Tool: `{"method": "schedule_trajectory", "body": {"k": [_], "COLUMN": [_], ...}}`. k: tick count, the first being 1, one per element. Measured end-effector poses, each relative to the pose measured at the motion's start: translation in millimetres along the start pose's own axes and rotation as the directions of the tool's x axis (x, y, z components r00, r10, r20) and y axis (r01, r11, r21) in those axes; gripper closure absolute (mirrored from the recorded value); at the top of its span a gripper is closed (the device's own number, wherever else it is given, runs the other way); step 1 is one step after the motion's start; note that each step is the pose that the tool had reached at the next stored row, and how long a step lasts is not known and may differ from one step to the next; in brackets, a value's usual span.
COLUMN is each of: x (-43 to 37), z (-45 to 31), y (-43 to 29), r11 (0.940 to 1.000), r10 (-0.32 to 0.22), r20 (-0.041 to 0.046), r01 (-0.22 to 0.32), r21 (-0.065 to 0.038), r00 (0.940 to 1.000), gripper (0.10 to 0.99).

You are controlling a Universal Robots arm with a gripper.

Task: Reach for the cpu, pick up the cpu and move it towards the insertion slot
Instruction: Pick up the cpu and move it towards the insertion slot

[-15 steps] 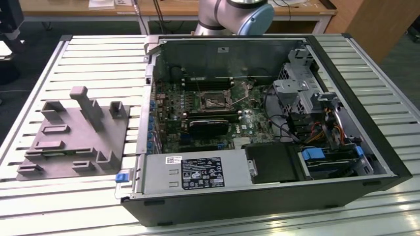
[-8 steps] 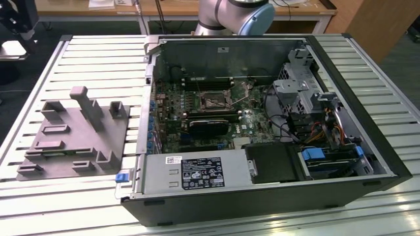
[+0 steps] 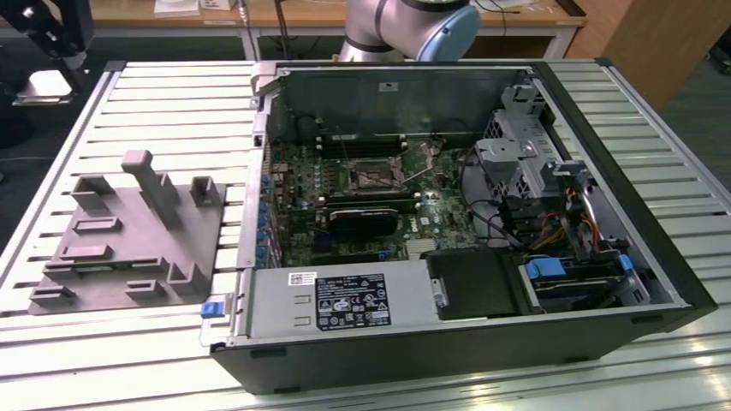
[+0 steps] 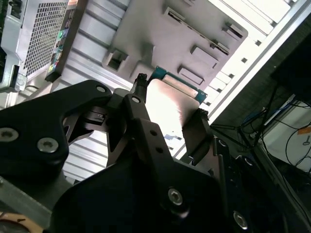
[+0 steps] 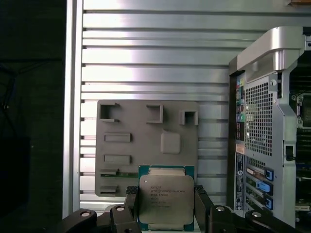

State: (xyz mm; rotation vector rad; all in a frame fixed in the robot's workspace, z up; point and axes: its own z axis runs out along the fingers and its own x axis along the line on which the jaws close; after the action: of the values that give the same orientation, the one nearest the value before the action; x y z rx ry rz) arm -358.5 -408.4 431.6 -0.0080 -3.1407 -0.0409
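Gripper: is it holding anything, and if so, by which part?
Yes: the gripper holds the cpu, its fingers clamped on two opposite side edges.

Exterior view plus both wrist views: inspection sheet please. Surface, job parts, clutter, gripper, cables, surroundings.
Surface: slatted metal table; the open case lies on it.
Job's things: cpu is clamped in the gripper, with the plate behind it in both wrist views; slot sits on the board inside the case, silver frame, dark centre.
Clutter: grey plate with blocks and posts, beside the case at the exterior view's left.
Grippers: gripper is shut on the cpu, one finger on each of two opposite edges.
Cables: coloured bundle inside the case by the drive bays.
Surroundings: arm and wooden desk beyond the table.
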Motion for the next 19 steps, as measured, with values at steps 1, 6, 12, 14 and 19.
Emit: {"method": "schedule_trajectory", "body": {"k": [1, 6, 12, 14, 19], "x": [-2.4, -14.7, -31.0, -36.5, -50.6], "z": [0.0, 0.0, 0.0, 0.0, 0.0], "y": [0.0, 0.1, 0.2, 0.2, 0.2], "r11": [1.0, 1.0, 1.0, 1.0, 1.0], "r10": [0.0, 0.0, 0.0, 0.0, 0.0], "r20": [0.0, -0.0001, -0.0004, -0.0006, -0.0009], "r01": [0.0, 0.0, 0.0, 0.0, 0.0], "r21": [0.0, 0.0, 0.0, 0.0, 0.0], "r00": [1.0, 1.0, 1.0, 1.0, 1.0], "gripper": [0.545, 0.545, 0.545, 0.545, 0.545]}}
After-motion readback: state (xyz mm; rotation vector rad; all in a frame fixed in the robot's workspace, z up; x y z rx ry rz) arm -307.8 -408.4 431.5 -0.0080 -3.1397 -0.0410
